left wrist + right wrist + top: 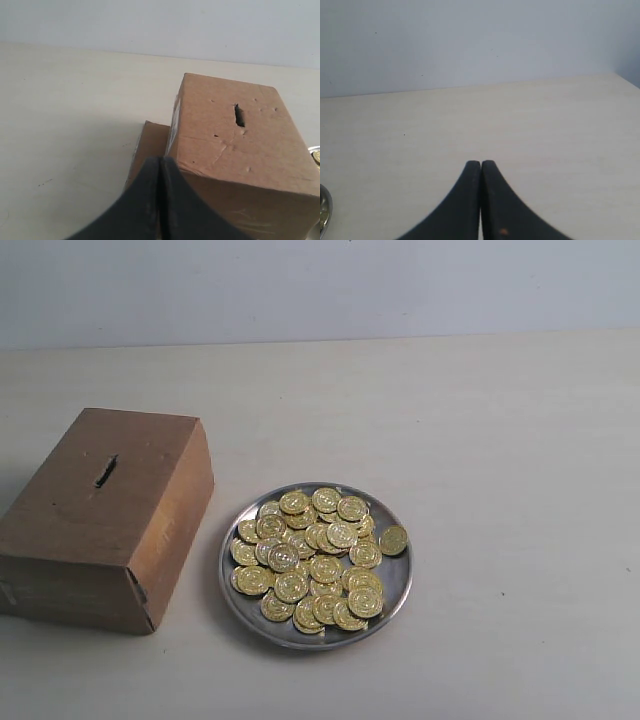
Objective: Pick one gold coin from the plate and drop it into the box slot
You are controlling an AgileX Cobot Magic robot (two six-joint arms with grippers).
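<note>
A round silver-grey plate [390, 585] sits near the table's front, heaped with several gold coins [312, 558]. One coin [393, 539] lies apart at the plate's right rim. To the plate's left stands the brown box [70, 530], its dark slot [105, 471] cut in the top face. Neither arm shows in the exterior view. In the left wrist view my left gripper [159, 160] is shut and empty, close to the box [235, 150] with the slot [239, 115] in sight. My right gripper [480, 163] is shut and empty over bare table; the plate's rim [323, 210] peeks in at the edge.
A pale wooden table [480, 420] spreads around the box and plate, ending at a light wall [320, 285] behind. A flat brown flap [150, 145] lies on the table beside the box in the left wrist view.
</note>
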